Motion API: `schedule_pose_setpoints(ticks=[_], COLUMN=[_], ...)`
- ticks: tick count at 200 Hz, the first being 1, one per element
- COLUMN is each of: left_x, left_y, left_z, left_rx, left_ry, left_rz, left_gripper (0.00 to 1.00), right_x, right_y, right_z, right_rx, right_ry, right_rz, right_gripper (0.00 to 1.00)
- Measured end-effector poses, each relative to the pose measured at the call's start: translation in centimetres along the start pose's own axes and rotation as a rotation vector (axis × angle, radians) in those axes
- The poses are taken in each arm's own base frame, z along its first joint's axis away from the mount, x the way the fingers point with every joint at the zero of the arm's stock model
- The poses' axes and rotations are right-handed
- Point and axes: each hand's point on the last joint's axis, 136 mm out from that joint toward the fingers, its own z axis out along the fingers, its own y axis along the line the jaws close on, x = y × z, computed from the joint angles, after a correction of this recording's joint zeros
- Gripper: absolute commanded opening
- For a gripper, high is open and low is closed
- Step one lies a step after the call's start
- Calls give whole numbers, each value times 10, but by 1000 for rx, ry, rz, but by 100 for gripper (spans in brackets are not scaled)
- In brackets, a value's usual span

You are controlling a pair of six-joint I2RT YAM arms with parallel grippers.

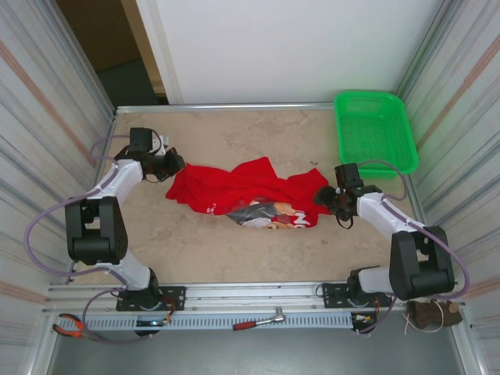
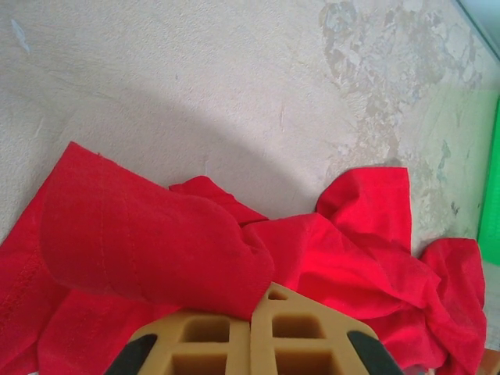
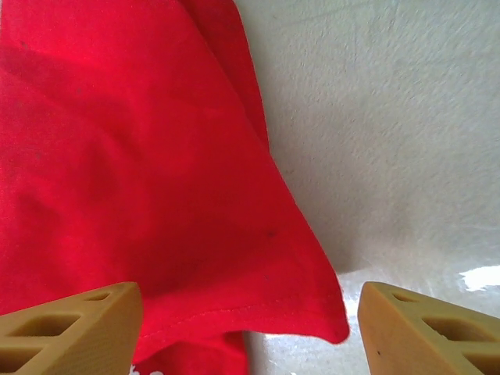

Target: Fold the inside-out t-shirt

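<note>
**A:** One red t-shirt [image 1: 234,187], crumpled, lies across the middle of the worktop [image 1: 234,133], drawn out from left to right. A grey and white print shows on its near fold.

**B:** And the arms?

**A:** There is one at each end of it. The left pincer [image 1: 169,166] is at the shirt's left end, toward the worktop's left edge. In its wrist view the two tan fingers [image 2: 203,344] are pressed together. The folds of red cloth run in to their tips, so it is clamped on a pinch of the shirt.

**B:** The other one?

**A:** The right pincer [image 1: 324,197] is at the shirt's right end. In its wrist view its jaws stand wide apart, and the stitched hem lies on the worktop between them. The cloth reaches the finger on that view's left side, but I cannot tell whether they touch. The other finger is clear of the cloth.

**B:** Anything else about?

**A:** A green mesh basket [image 1: 375,129] sits in the far right corner, well apart from the shirt. On the rail along the near edge lie red-handled pliers [image 1: 69,326] and a ratchet wrench [image 1: 262,319].
</note>
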Motion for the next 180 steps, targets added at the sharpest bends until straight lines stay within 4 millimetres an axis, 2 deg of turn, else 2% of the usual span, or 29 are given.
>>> schedule_pose_setpoints(ticks=[12,18,26,37,45,52,72,85,136,158,180], left_x=[-1,-2,-2,-3,-4,-4,-5,-7,-16,-11,8], left_y=[-2,-4,-5,-8,-10,-11,-15,-19,-40,-39,-17], left_z=[-3,-4,-6,-9,-10,-11,-13,-15,-42,-53,-47], left_rx=[4,7,11,17,24,28,46,59,100,91,35], left_ry=[-7,-11,-16,-21,-23,-25,-29,-38,-112,-146,-131], left_rz=[4,6,10,14,15,17,11,9,55,68,41], left_gripper=[6,6,6,7,12,19,50,60,63,63,62], right_x=[4,6,8,9,8,7,-1,-9,-40,-40,-33], right_y=[-1,-2,-4,-6,-7,-7,-6,-3,22,23,18], right_z=[5,7,9,11,11,10,-1,-17,-107,-121,-119], right_rx=[-11,-13,-19,-24,-32,-40,-72,-105,-244,-258,-237], right_ry=[13,19,30,35,35,34,4,-39,-249,-270,-242], right_rz=[14,24,32,45,53,62,84,89,70,65,71], right_gripper=[63,55,40,14,0,0,0,0,0,0,0])
